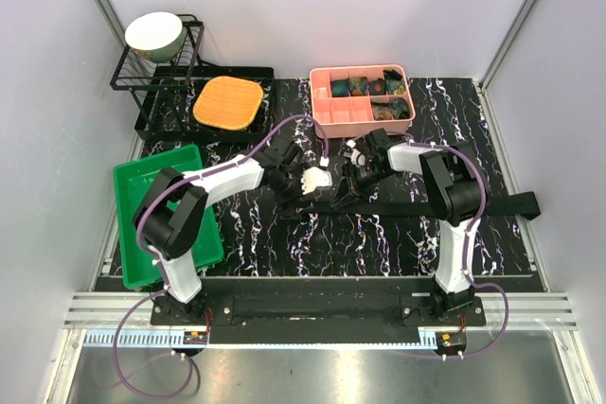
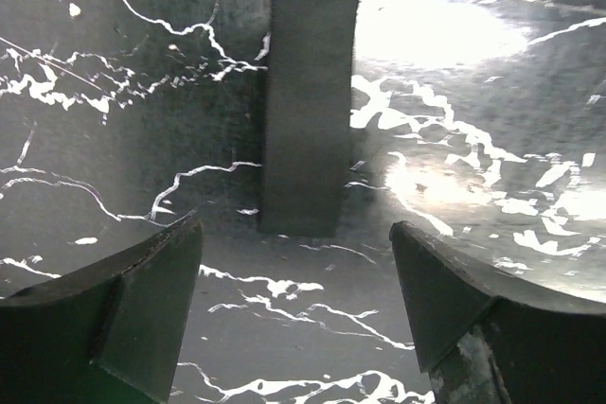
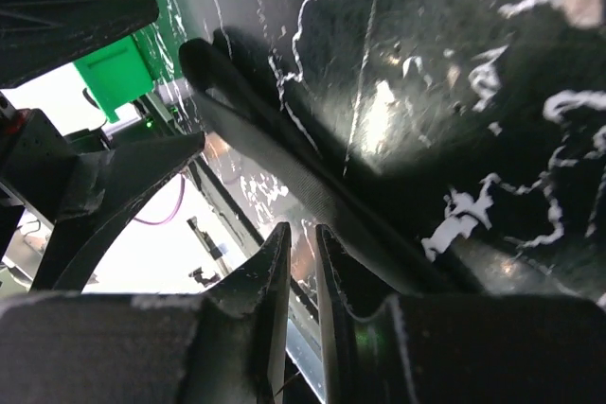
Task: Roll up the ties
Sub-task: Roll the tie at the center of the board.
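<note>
One long black tie (image 1: 511, 203) lies stretched flat, left to right, across the black, white-veined surface (image 1: 284, 262), its wider end near the right edge and its narrow end near the middle, under the two arms. It looks thin, soft and light, so it will likely sag, fold or slide on the smooth surface rather than hold a shape. The sensible place to take it is probably the narrow end, pinched across its width so that the first turn of a roll can be started there while the rest trails behind. The cloth is plain, matte and dark, hard to pick out against the dark surface; in the left wrist view it is a straight, even band ending in a square edge. Behind it, at the back of the surface, a pink box (image 1: 322, 115) with compartments holds several rolled ties (image 1: 365, 87), dark with teal and brown patterning. Left pincer (image 2: 294, 234): spread wide and holding nothing, its fingers on either side of the tie's narrow end, which lies just ahead of them. Right pincer (image 3: 298, 243): almost pressed together, with only a slim gap. The tie runs just beside it as a raised, folded ridge, and I cannot tell whether any cloth is caught between the fingers.
</note>
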Controlling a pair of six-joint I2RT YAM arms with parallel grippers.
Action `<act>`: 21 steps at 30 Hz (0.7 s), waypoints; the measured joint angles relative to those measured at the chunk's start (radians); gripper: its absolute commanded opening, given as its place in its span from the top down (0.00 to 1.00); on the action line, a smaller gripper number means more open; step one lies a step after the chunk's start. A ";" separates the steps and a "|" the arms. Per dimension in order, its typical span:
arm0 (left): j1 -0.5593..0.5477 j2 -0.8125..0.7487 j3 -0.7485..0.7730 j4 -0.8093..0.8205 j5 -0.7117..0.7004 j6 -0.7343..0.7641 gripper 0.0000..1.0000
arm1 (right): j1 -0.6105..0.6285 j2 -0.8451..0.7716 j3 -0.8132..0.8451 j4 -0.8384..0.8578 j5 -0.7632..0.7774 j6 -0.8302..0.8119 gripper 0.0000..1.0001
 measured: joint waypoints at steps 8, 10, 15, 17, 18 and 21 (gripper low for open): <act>0.000 0.082 0.051 -0.044 -0.036 0.068 0.37 | 0.000 0.035 0.003 0.019 0.011 0.001 0.79; 0.000 0.087 0.053 -0.055 -0.042 0.087 0.45 | 0.000 0.039 0.005 0.018 0.007 0.000 0.79; 0.000 0.089 0.064 -0.075 -0.043 0.109 0.59 | 0.000 0.045 0.010 0.017 0.001 0.000 0.80; 0.000 0.089 0.073 -0.084 -0.042 0.109 0.64 | 0.000 0.046 0.013 0.014 0.001 0.000 0.79; 0.000 0.089 0.080 -0.088 -0.040 0.109 0.66 | 0.000 0.046 0.014 0.013 0.001 0.000 0.80; -0.001 0.089 0.103 -0.098 -0.027 0.108 0.69 | 0.000 0.048 0.018 0.009 0.002 0.000 0.80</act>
